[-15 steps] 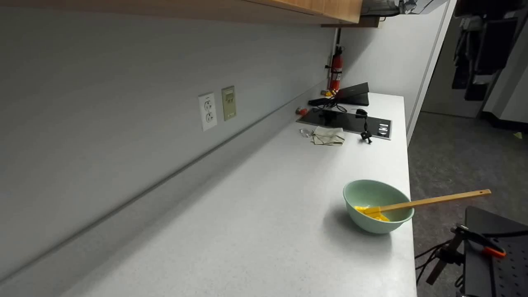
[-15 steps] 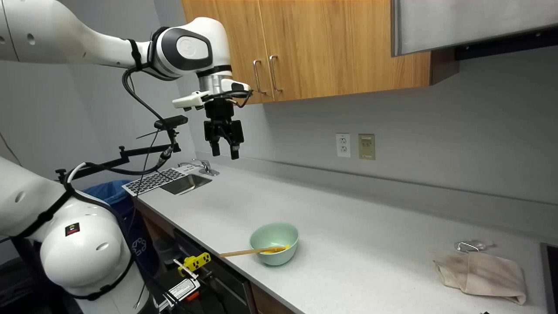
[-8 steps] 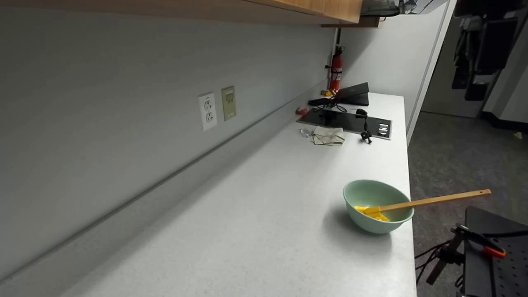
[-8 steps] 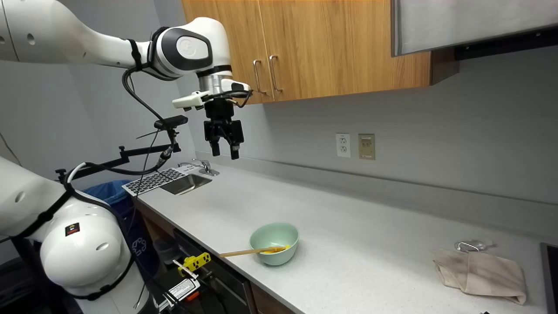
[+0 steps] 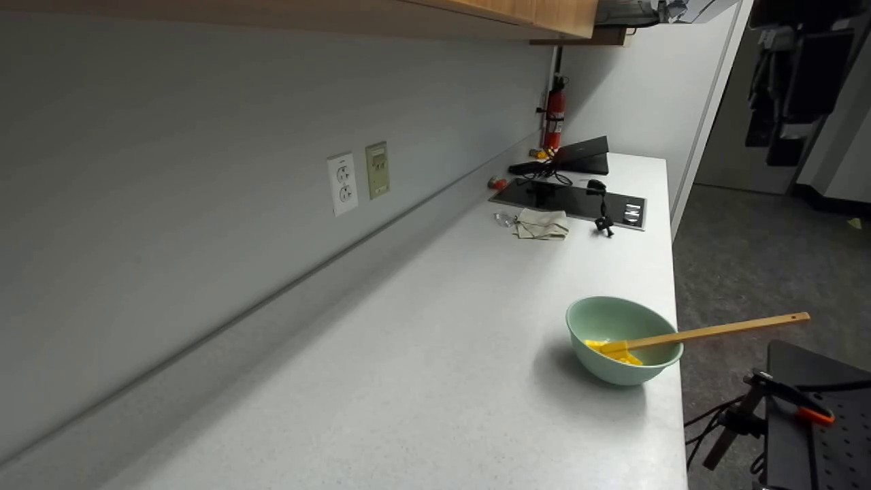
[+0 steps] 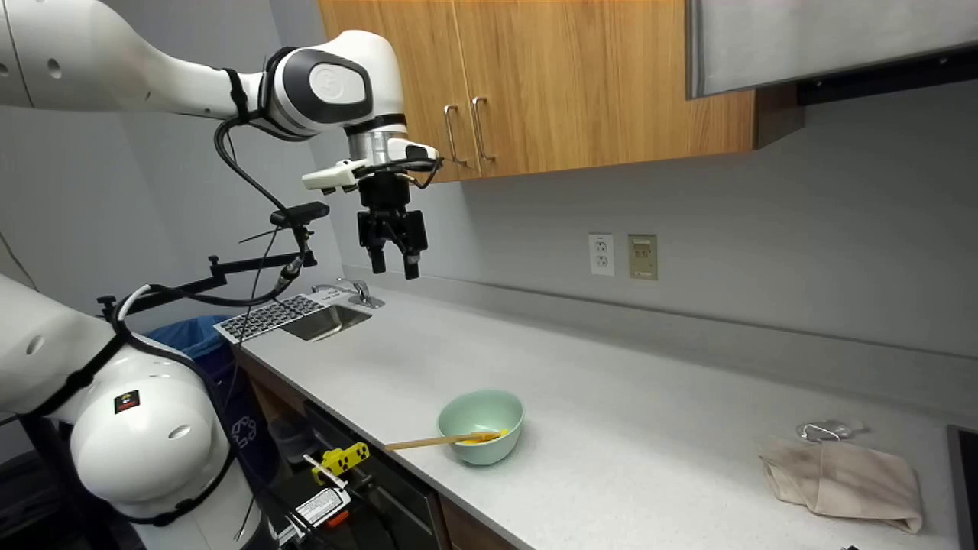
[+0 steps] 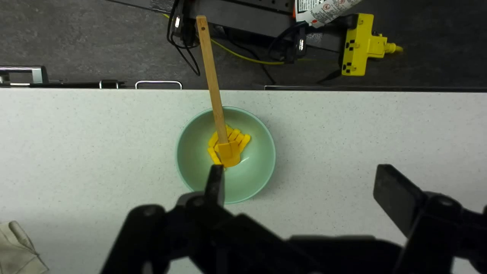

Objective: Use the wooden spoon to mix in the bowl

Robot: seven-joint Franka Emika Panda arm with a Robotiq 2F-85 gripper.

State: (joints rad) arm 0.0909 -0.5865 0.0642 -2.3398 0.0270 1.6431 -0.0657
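Sharing bowl (image 7: 258,167): spoon (image 7: 214,91), yellow pieces (image 7: 239,137)

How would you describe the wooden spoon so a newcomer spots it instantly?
On the pale counter, near its edge, sits a mint bowl. The wooden spoon crosses its rim; unlike the short yellow pieces inside, it has a long tan handle.

Recycling symbol (image 6: 244,432), pale, on dark blue bin (image 6: 260,461), well below gripper (image 6: 395,267). Small red ringed signs (image 7: 326,6) on white printed object (image 7: 319,16), out past gripper, at top edge of wrist view; print beside signs too fine to read. Dark sticker (image 6: 127,401) on white robot arm (image 6: 153,462), lower than gripper: marks too small to make out. Label (image 5: 556,126) on fire extinguisher (image 5: 556,103), well apart from gripper: too small to read.
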